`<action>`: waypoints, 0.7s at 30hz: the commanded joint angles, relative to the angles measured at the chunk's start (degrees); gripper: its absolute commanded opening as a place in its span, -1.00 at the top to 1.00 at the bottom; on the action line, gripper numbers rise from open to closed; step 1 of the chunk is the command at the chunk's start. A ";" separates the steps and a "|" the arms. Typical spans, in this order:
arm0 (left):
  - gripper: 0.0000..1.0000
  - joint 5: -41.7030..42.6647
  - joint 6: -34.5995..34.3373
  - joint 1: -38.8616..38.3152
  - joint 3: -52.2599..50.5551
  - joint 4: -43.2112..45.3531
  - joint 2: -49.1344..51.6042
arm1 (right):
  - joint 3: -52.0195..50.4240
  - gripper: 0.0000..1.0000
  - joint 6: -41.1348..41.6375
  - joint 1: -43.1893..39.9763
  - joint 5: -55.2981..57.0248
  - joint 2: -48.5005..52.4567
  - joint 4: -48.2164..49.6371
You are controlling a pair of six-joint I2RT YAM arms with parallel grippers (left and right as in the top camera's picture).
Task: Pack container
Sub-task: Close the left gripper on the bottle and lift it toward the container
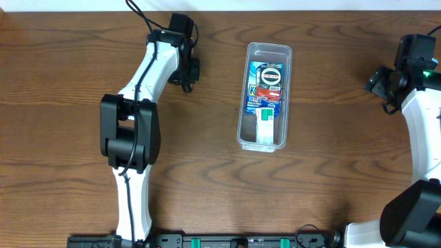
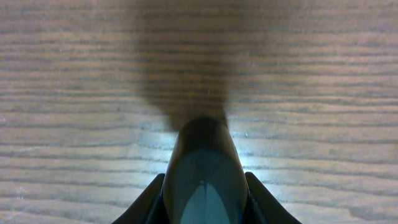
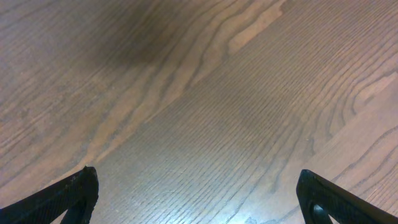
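The container (image 1: 243, 129), a long clear plastic tub, stands upright at the table's middle. It holds a blue snack box (image 1: 267, 83) and a white and green packet (image 1: 264, 128). My left gripper (image 1: 186, 74) is to the left of the tub's far end, apart from it. In the left wrist view it (image 2: 205, 186) is shut on a dark, glossy, rounded object (image 2: 204, 146) just above the wood. My right gripper (image 1: 377, 81) is far right, open and empty; in the right wrist view (image 3: 199, 186) only bare wood shows between its fingers.
The brown wooden table (image 1: 331, 172) fills the view. The arm bases stand at the front edge, left and right. Nothing else lies loose on the table.
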 commanded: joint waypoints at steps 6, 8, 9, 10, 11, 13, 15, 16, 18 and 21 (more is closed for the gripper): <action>0.46 0.50 0.39 -0.02 0.66 -2.73 -10.84 | -0.13 -0.98 0.68 -0.22 0.57 0.31 -0.02; 0.46 2.10 0.35 -0.13 0.66 -4.37 -14.25 | -0.13 -0.99 0.70 -0.22 0.57 0.31 -0.02; 0.46 2.84 0.31 -0.26 0.66 -5.03 -15.50 | -0.13 -0.99 0.68 -0.22 0.57 0.31 -0.02; 0.46 3.76 -0.17 -0.48 0.66 -5.97 -17.14 | -0.13 -0.99 0.68 -0.22 0.59 0.31 -0.02; 0.46 4.76 -0.96 -1.01 0.66 -7.08 -19.21 | -0.13 -0.99 0.68 -0.22 0.57 0.31 -0.02; 0.46 5.84 -2.16 -2.10 0.66 -8.48 -22.08 | -0.13 -0.98 0.70 -0.22 0.57 0.31 -0.02; 0.46 6.67 -2.73 -3.98 0.66 -9.81 -25.18 | -0.13 -0.98 0.70 -0.22 0.57 0.31 -0.02; 0.46 6.82 -4.07 -5.33 0.66 -10.62 -26.82 | -0.13 -0.99 0.70 -0.22 0.57 0.31 -0.02; 0.45 6.82 -6.40 -7.69 0.66 -12.04 -28.89 | -0.13 -0.98 0.70 -0.22 0.57 0.31 -0.02; 0.46 6.82 -9.66 -12.04 0.63 -14.12 -30.64 | -0.13 -0.98 0.68 -0.22 0.57 0.31 -0.02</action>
